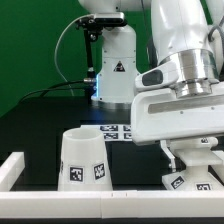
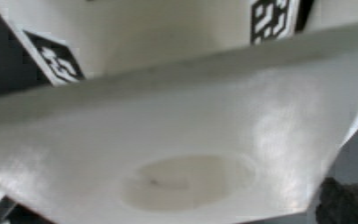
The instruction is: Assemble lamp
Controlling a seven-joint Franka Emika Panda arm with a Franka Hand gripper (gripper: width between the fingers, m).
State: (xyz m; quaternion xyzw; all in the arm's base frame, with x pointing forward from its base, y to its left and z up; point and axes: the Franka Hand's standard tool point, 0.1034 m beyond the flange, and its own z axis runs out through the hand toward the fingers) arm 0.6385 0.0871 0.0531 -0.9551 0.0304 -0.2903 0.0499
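The white angular lamp base (image 1: 190, 180) sits at the exterior view's lower right, with tags on its front. My gripper (image 1: 190, 158) is right over it, with a finger down on either side. In the wrist view the base (image 2: 176, 110) fills the frame, tilted, and its round socket (image 2: 194, 182) shows close up. It spans the gap between the dark fingertips (image 2: 357, 200), but the jaws are open. The white cone shade (image 1: 82, 160) stands upright at the exterior view's left, apart from the gripper. The bulb is out of view.
A white rail (image 1: 60, 205) runs along the front edge and up the exterior view's left side. The marker board (image 1: 118, 130) lies behind the shade. The white robot pedestal (image 1: 115, 70) stands at the back, with a cable beside it.
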